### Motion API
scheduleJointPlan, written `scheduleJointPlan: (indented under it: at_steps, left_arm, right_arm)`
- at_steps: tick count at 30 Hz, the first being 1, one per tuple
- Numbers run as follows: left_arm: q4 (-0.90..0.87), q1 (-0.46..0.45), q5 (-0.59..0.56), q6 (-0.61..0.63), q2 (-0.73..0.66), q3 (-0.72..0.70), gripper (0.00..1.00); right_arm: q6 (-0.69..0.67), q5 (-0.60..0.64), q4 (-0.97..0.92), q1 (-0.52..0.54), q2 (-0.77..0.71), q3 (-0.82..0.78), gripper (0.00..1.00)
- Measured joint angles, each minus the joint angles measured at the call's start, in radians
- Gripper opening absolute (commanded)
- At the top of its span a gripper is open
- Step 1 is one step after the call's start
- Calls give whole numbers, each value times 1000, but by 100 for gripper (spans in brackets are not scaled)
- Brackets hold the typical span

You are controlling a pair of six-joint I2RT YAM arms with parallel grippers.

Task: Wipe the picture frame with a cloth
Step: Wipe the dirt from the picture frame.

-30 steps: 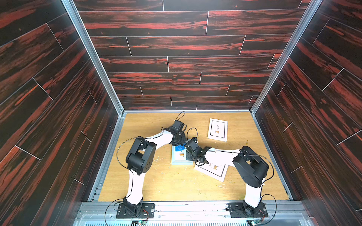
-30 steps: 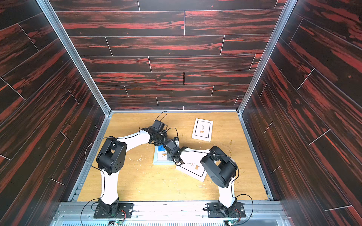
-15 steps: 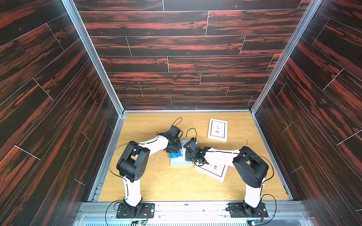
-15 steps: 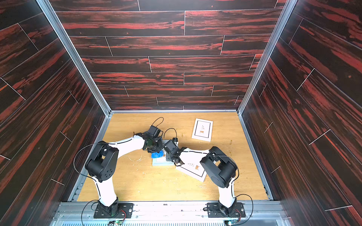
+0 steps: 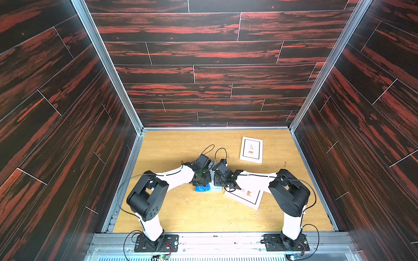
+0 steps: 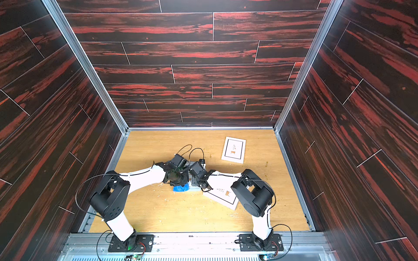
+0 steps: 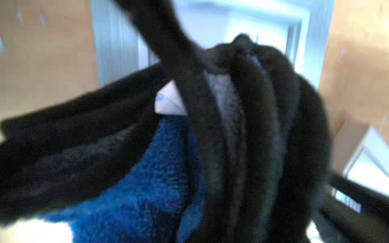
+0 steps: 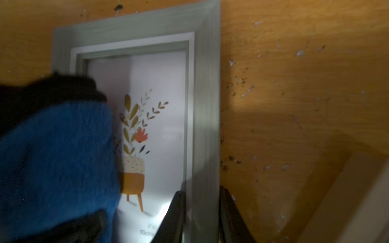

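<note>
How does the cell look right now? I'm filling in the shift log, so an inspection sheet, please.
Surface: wooden tabletop, dotted with pale specks.
Job's things: grey picture frame lies flat; blue cloth rests on its glass.
Clutter: far white frame; near white frame, partly under the right arm.
Grippers: left gripper shut on the blue cloth; right gripper clamps the grey frame's side rail.
Cables: black cable loops above both wrists.
Surroundings: dark plank walls; metal rail in front.
</note>
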Motion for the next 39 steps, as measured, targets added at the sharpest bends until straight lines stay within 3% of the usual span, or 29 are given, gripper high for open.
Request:
scheduleJointPlan:
  at_steps: [5,9,18,27,31,36,39]
  left_arm:
    - [-28,112,2,26,76,128,0]
    - [-10,148,-21,40,105,186,0]
    - [56,-23,8,-52,-71,-95,0]
    - [311,-37,130,-216,-42,-156,0]
    - [404,-33,120,-271,-85,-241,0]
    - [398,44,106,-287,-201,-351,0]
    - [400,36,102,-295,-197,-346,0]
  right_arm:
    - [0,0,-1,0,0,1,0]
    - [0,0,-2,0,0,1,0]
    - [-4,-3,-7,0,0,1,0]
    - [-5,-3,-7,-1,0,1,0]
    - [-4,-3,-8,-1,0,1,0]
    - [-4,-3,-8,-1,0,1,0]
    - [-4,-3,-7,-1,-1,1,0]
